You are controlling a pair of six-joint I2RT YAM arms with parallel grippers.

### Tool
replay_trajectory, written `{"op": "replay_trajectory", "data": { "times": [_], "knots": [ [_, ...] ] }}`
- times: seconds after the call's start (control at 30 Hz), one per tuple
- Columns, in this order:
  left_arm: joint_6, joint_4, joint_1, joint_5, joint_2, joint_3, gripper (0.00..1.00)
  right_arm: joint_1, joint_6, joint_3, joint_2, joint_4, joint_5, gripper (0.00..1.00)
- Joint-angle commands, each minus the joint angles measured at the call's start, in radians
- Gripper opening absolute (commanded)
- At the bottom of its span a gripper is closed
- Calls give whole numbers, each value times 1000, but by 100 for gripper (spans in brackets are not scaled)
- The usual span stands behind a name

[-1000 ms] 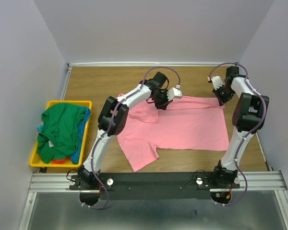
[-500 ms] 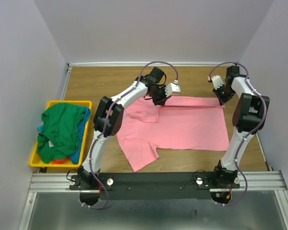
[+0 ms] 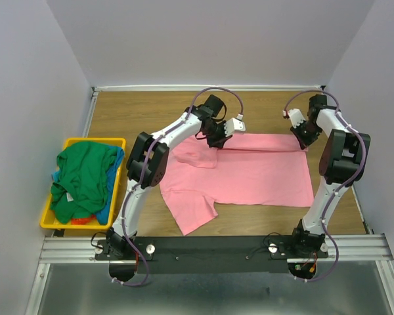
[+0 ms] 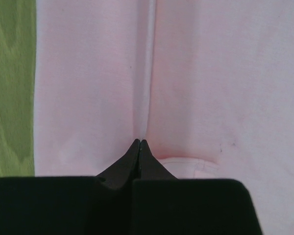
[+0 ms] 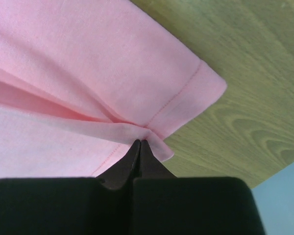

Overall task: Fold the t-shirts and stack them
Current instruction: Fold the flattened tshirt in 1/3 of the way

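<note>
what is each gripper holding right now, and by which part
Both are shut on the pink t-shirt: the left gripper pinches a fold on its far edge, the right gripper a fold at its hem corner.

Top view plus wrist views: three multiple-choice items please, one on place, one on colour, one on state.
1. Where is the bin relative to the pink shirt? A left of it; B right of it; C on top of it.
2. The shirt topping the bin's pile is: A green; B white; C black.
3. The right fingers are: A open in the air; B shut on the pink shirt; C shut on the bin.

Answers: 1 A, the top view shows it left of the shirt. 2 A, the green shirt covers the pile. 3 B, the right wrist view shows the tips pinched on a pink fold.
</note>
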Motion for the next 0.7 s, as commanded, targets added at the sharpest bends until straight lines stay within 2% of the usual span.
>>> {"op": "replay_trajectory", "data": {
  "times": [0.0, 0.03, 0.07, 0.1, 0.17, 0.23, 0.37, 0.57, 0.67],
  "knots": [
    [37, -62, 0, 40, -36, -7, 19, -12, -17, -16, -29, -11, 13, 9],
    [40, -72, 0, 46, -35, -1, 33, -12, -13, -7, -26, -10, 15, 14],
    [37, -79, 4, 52, -39, -3, 37, -12, -10, -2, -25, -10, 16, 25],
    [31, -77, 7, 74, -53, -6, 41, -12, 2, 6, -26, -11, 13, 29],
    [11, -79, 38, 101, -70, -4, 46, -12, 16, 35, -31, -11, 5, 40],
    [-37, -77, 75, 135, -92, 2, 47, -12, 40, 64, -34, -13, -8, 44],
    [-118, -46, 183, 164, -125, -41, 47, -11, 101, 142, 1, -37, -45, 41],
    [-213, 50, 316, 100, -145, -164, 45, 3, 166, 208, 84, -91, -85, 25],
    [-267, 88, 374, 89, -136, -191, 45, 8, 178, 201, 89, -90, -85, 25]
  ]
}}
